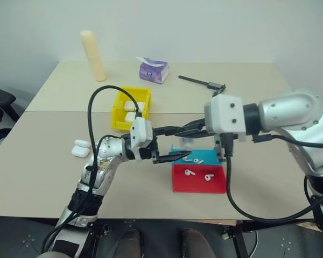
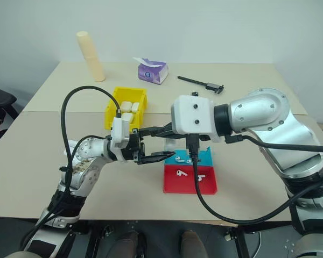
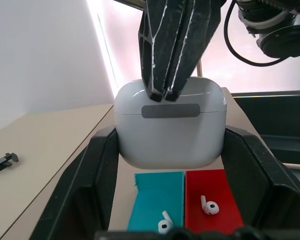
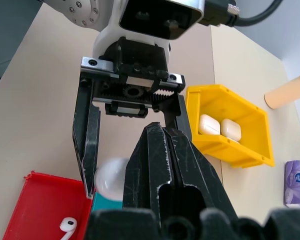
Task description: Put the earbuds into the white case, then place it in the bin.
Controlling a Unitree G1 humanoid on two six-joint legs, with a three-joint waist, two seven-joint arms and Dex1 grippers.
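Clamping the white case between its two fingers, the left gripper holds it above the teal-and-red tray, which sits near the table's front edge. The right gripper has its fingers pressed together, tips touching the case's lid. Earbuds lie loose in the tray, on both the teal and red halves. The yellow bin stands mid-table behind the grippers, with white cases inside. Two more cases rest toward the left edge. Purple tissue pack and cream cylinder near the back edge.
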